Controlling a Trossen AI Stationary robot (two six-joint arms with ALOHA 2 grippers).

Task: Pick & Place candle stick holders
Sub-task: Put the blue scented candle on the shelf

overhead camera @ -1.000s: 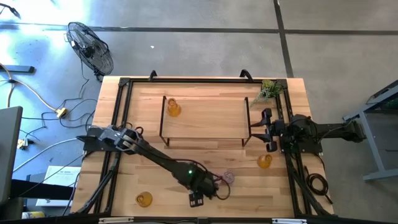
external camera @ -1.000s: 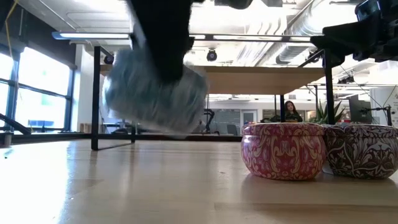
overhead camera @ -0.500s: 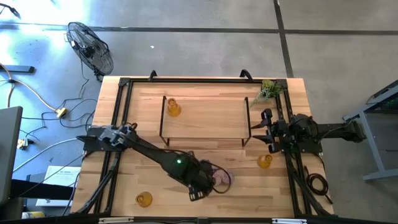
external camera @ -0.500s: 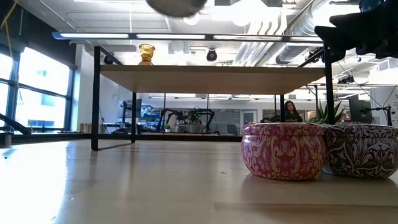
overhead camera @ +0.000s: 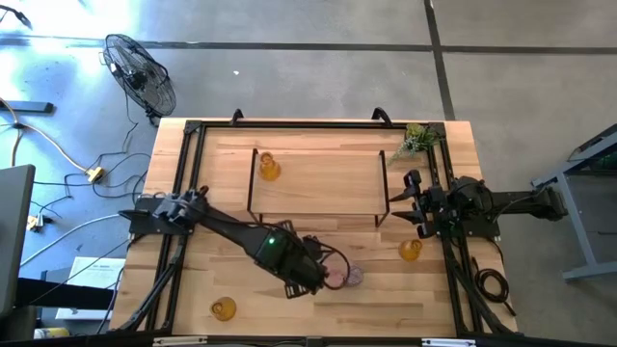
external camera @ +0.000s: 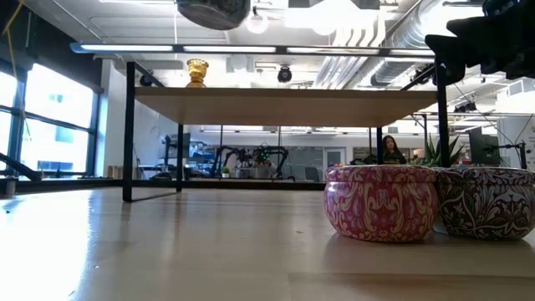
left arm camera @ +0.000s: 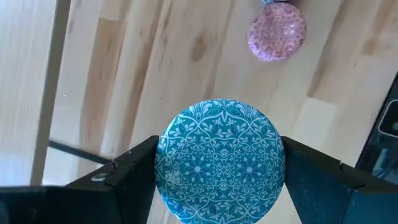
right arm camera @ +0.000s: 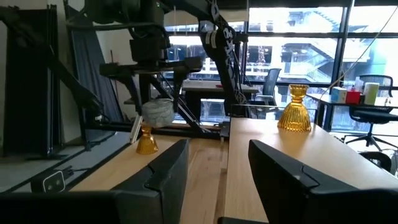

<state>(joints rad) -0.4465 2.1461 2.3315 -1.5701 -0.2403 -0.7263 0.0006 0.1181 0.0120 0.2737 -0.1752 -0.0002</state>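
My left gripper (overhead camera: 301, 278) is shut on the blue patterned round holder (left arm camera: 221, 158), high above the table's near middle; the holder's underside shows at the top of the low view (external camera: 213, 12). The pink holder (overhead camera: 334, 277) and the purple holder (overhead camera: 354, 276) stand on their bases just right of it. One amber glass holder (overhead camera: 269, 169) stands on the raised shelf (overhead camera: 318, 183), one (overhead camera: 224, 308) at the near left and one (overhead camera: 411, 251) at the right. My right gripper (overhead camera: 416, 204) is open and empty beside the shelf's right end. My left gripper pinches the blue holder's round side wall (left arm camera: 163, 163) between its two fingers (left arm camera: 134, 168), one on each opposite side. The fingers come from above, pointing down. The holder is lifted clear of the table and sits level, its patterned top up.
The shelf's black frame legs (external camera: 127, 134) stand on the table's middle. A green plant sprig (overhead camera: 416, 141) is at the far right corner. Black rails (overhead camera: 183, 173) run along the table's sides. Bare wood lies between the near-left amber holder and the pink one.
My left gripper has risen with the blue holder, which has gone from just above the table to high above it. It has also moved a little toward the far edge. It stays shut on the holder.
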